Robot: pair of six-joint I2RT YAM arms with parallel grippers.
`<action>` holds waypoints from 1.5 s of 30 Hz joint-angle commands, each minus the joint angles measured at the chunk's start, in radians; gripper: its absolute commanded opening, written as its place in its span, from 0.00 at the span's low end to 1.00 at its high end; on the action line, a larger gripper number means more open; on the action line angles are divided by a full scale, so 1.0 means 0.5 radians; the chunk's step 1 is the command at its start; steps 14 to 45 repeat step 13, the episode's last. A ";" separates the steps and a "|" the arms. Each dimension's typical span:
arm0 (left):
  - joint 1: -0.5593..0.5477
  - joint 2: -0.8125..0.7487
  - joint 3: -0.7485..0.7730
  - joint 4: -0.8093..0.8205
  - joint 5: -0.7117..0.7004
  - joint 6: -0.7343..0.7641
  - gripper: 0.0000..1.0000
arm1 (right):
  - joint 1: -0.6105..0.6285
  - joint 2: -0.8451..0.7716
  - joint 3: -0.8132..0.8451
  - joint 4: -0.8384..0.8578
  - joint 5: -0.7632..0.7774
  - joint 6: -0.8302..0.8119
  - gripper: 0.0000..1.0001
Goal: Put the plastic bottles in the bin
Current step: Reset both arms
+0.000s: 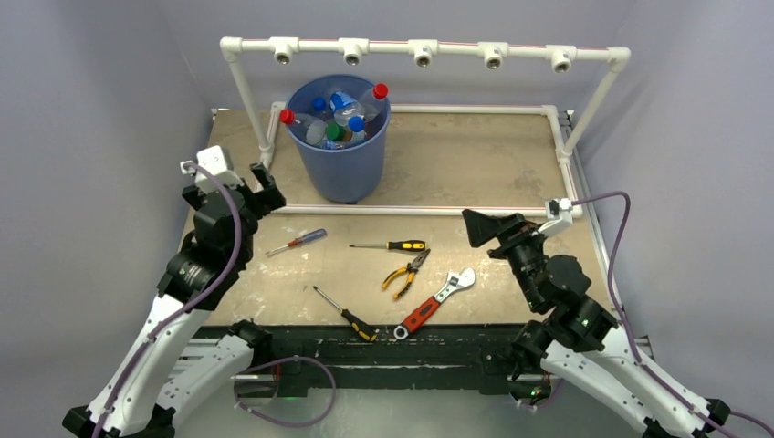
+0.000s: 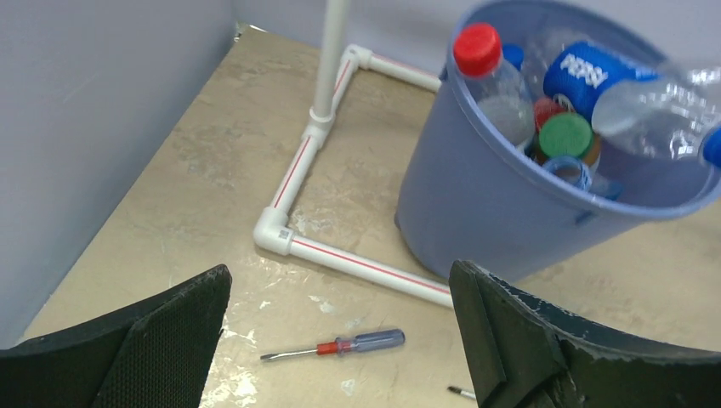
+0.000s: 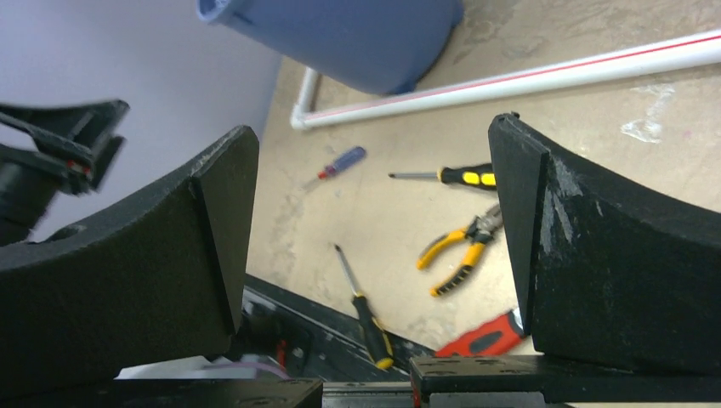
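The blue bin stands at the back left of the table, inside the pipe frame. Several plastic bottles lie in it, clear ones with red, blue and green caps. In the left wrist view the bin holds a red-capped bottle and a blue-labelled bottle. No bottle shows on the table. My left gripper is open and empty, left of the bin; it also shows in its own view. My right gripper is open and empty above the table's right side, and in its own view. The bin's base shows there.
A white pipe frame surrounds the back of the table, with a rail across the middle. Tools lie in front of it: a blue-handled screwdriver, a yellow-black screwdriver, pliers, a red-handled wrench and another screwdriver.
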 commanded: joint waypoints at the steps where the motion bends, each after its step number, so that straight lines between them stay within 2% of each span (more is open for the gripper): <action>1: 0.001 0.010 -0.053 -0.035 -0.212 -0.270 0.99 | 0.004 -0.073 -0.039 0.014 0.191 0.363 0.99; 7: -0.047 -0.103 -0.245 0.050 -0.177 -0.432 0.99 | 0.004 -0.038 -0.041 -0.078 0.299 0.438 0.99; 12: -0.053 -0.200 -0.385 0.069 -0.147 -0.426 0.99 | 0.004 0.045 -0.019 -0.081 0.414 0.452 0.99; 45: -0.057 -0.212 -0.385 0.055 -0.143 -0.420 0.99 | 0.004 0.055 -0.015 -0.069 0.430 0.449 0.99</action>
